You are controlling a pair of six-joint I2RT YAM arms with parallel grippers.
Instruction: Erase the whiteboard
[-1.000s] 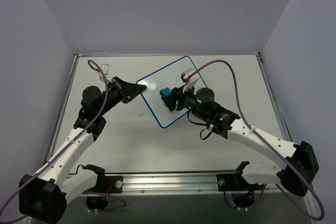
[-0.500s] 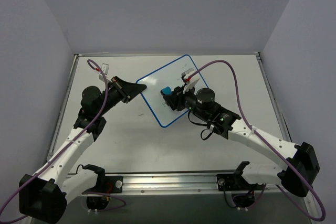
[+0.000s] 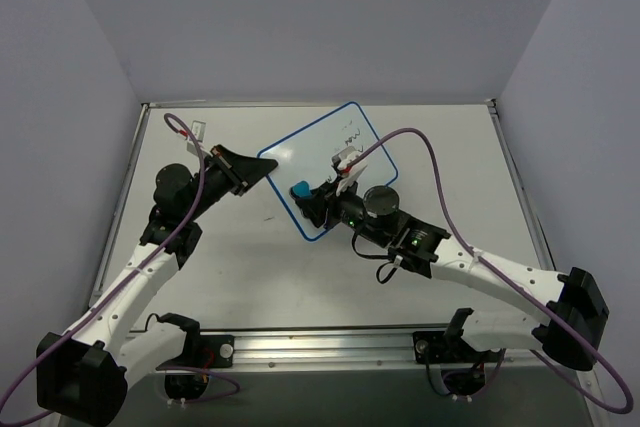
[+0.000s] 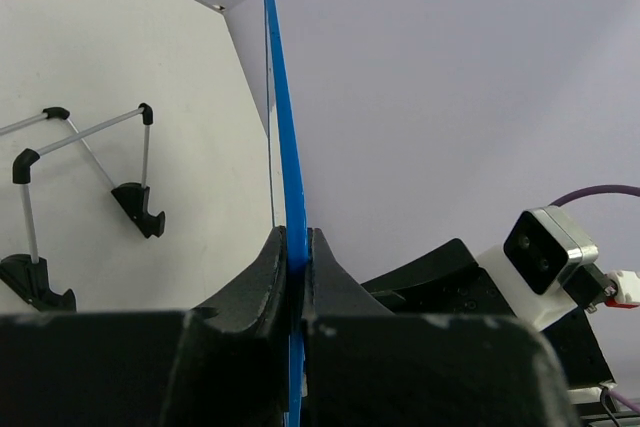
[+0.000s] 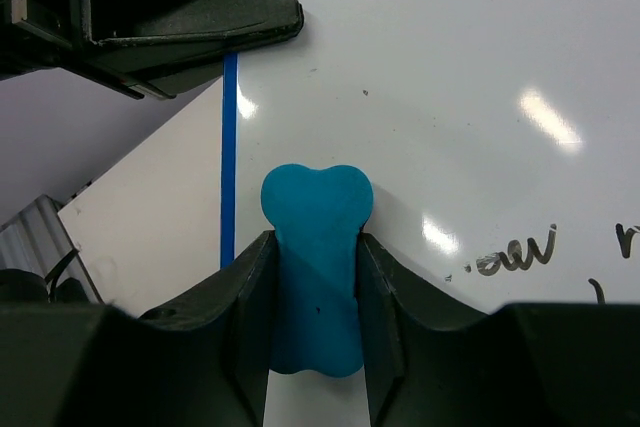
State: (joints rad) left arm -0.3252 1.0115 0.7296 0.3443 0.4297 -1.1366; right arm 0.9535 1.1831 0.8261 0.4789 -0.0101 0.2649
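The right hand is shut tight on a blue eraser, pressed on the near left part of the whiteboard, mid worktop. The left hand pinches the board's left corner. Black writing sits at its far corner.

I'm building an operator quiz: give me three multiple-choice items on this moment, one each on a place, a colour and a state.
1. The eraser is: A against the whiteboard; B lying beside it; C underneath it.
2. The eraser is: A red; B blue; C black.
3. The left hand is: A open; B shut on the whiteboard's rim; C holding the eraser.
Answers: A, the right wrist view shows it on the board; B, it is plainly blue; B, the rim is pinched between its fingers.
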